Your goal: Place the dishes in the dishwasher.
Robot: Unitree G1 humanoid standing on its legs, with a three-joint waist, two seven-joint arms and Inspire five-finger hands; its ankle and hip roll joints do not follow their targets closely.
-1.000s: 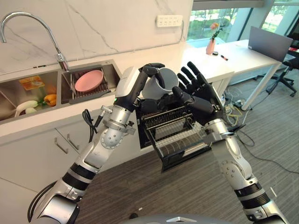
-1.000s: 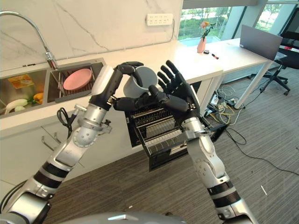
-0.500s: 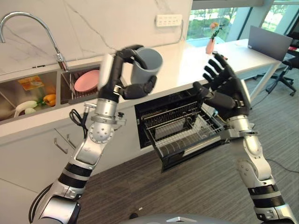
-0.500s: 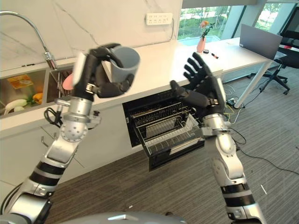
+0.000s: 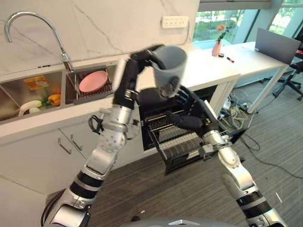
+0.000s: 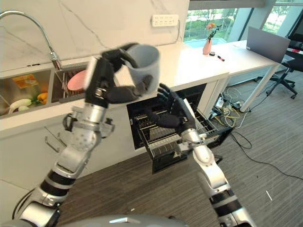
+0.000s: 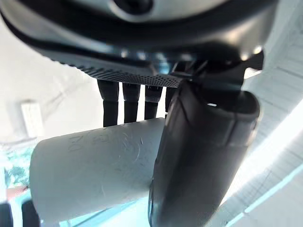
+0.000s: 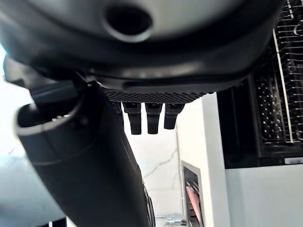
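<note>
A grey cup (image 5: 169, 67) is held high in front of the counter, above the pulled-out dishwasher rack (image 5: 185, 144). My left hand (image 5: 140, 60) is shut on it; in the left wrist view the thumb (image 7: 201, 156) and fingers wrap the cup (image 7: 90, 175). My right hand (image 5: 190, 117) is open with fingers spread, high over the rack and just below the cup. The right wrist view shows its straight fingers (image 8: 147, 118) and the rack's wires (image 8: 279, 90). A pink plate (image 5: 93, 81) lies in the drainer of the sink (image 5: 71, 97).
The open dishwasher (image 6: 142, 106) sits under the white counter (image 6: 189, 64). A tall tap (image 5: 33, 21) stands behind the sink, with vegetables (image 5: 53, 100) in the left basin. A vase (image 5: 217, 47), a desk (image 5: 258, 54) and floor cables (image 5: 239, 104) are to the right.
My left hand has carried the cup to the right, over the dishwasher. The right hand has dropped a little, high over the rack under the cup.
</note>
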